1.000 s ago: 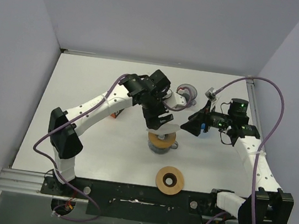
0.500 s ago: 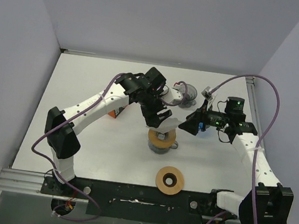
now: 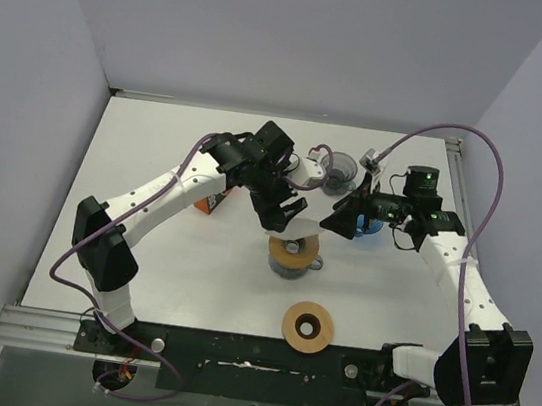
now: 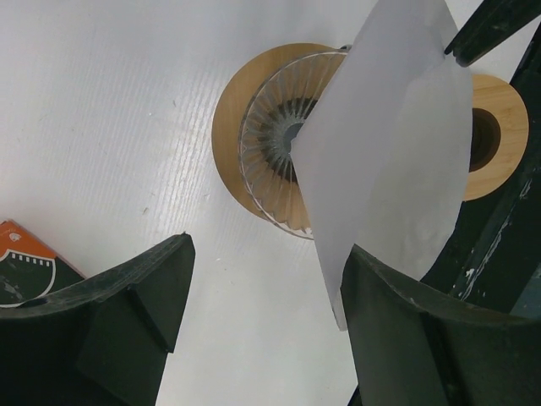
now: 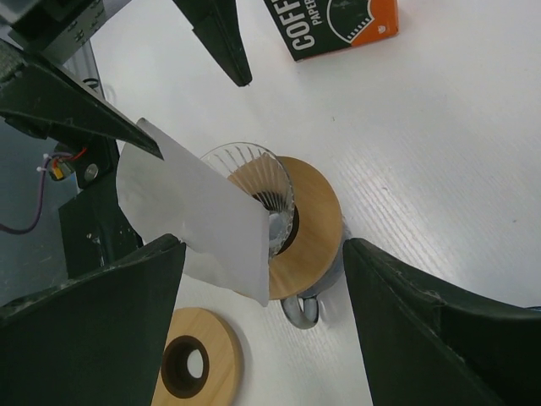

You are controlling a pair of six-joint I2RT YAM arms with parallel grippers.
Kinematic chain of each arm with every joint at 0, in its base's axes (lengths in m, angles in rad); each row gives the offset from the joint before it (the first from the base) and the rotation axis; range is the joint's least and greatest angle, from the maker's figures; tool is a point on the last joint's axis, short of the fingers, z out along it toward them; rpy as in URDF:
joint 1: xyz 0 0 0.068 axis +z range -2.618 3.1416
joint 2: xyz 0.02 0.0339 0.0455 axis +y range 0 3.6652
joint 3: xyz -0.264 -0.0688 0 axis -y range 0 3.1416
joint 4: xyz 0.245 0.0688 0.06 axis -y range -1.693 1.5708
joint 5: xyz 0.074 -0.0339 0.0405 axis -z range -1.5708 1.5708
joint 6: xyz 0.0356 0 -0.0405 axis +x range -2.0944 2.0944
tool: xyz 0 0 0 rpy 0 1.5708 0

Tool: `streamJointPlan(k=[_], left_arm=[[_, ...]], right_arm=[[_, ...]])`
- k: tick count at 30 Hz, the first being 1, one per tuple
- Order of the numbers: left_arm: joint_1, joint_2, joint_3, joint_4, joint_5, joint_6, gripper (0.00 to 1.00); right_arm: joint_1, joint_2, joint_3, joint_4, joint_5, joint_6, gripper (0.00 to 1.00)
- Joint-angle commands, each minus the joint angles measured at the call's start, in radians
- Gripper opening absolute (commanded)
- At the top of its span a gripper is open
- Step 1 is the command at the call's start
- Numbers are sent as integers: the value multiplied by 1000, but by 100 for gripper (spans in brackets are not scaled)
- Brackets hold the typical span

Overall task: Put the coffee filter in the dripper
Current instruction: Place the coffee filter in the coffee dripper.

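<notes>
With left gripper (image 4: 266,254) and right gripper (image 5: 264,245) both wide, the flat filter (image 4: 389,152), seemingly just leaning in the dripper (image 4: 270,161), could topple.

From the left wrist, the coffee filter (image 4: 389,161) is covering the dripper's (image 4: 269,165) right side. The frame edge is cropping the orange box (image 4: 21,264)

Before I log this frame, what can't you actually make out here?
Left wrist: the coffee filter covers part of the dripper, so whether its tip sits inside is hidden.
Top external: the left arm hides most of the orange box.
Right wrist: the top edge cuts off the box's lettering.
</notes>
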Motion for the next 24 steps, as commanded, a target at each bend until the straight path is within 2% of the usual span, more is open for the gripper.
streamJointPlan(k=[1, 17, 24], left_arm=[[13, -67, -8, 62, 29, -16, 67], [32, -93, -64, 97, 62, -36, 67], [34, -99, -109, 135, 65, -65, 67]], right_arm=[[25, 5, 41, -25, -13, -55, 77], [47, 19, 47, -34, 47, -64, 75], [64, 27, 47, -32, 133, -55, 71]])
